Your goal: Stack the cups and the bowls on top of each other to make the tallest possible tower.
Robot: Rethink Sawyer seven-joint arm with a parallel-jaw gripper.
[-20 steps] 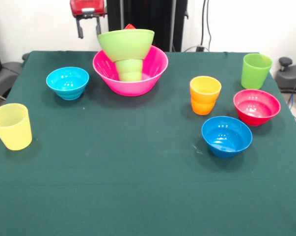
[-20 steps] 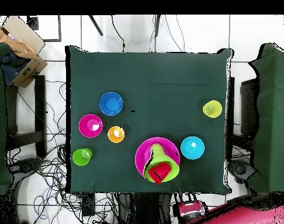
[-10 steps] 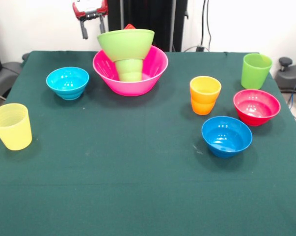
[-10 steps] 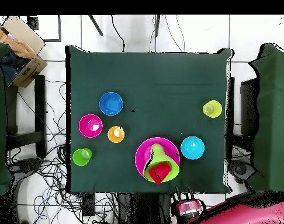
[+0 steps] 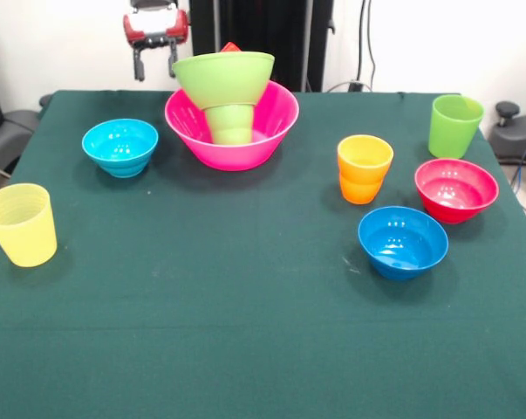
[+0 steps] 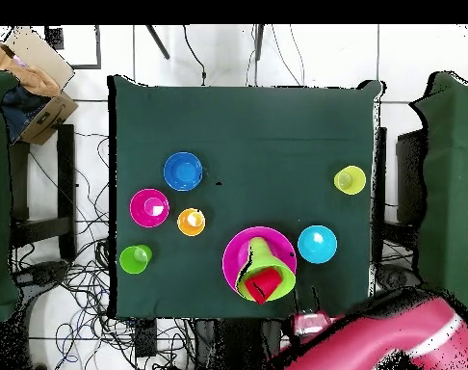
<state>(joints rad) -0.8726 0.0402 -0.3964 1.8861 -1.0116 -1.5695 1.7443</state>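
Your tool (image 5: 155,68) hangs at the top of the front view, left of the tower (image 5: 228,105), with its two fingers apart and nothing between them. The tower sits at upper centre of the counter (image 5: 245,332): pink bowl (image 5: 232,148) at the base, green cup (image 5: 231,124) upright inside it, lime bowl (image 5: 223,77) on that, and the red cup (image 6: 263,284) lying in the lime bowl. Left of the tower you have the light blue bowl (image 5: 120,147); the yellow cup (image 5: 20,224) stands at the left edge. On the right, the orange cup (image 5: 364,168) is near the magenta bowl (image 5: 455,189), the blue bowl (image 5: 402,241) lies below them, and the lime cup (image 5: 454,126) stands upper right.
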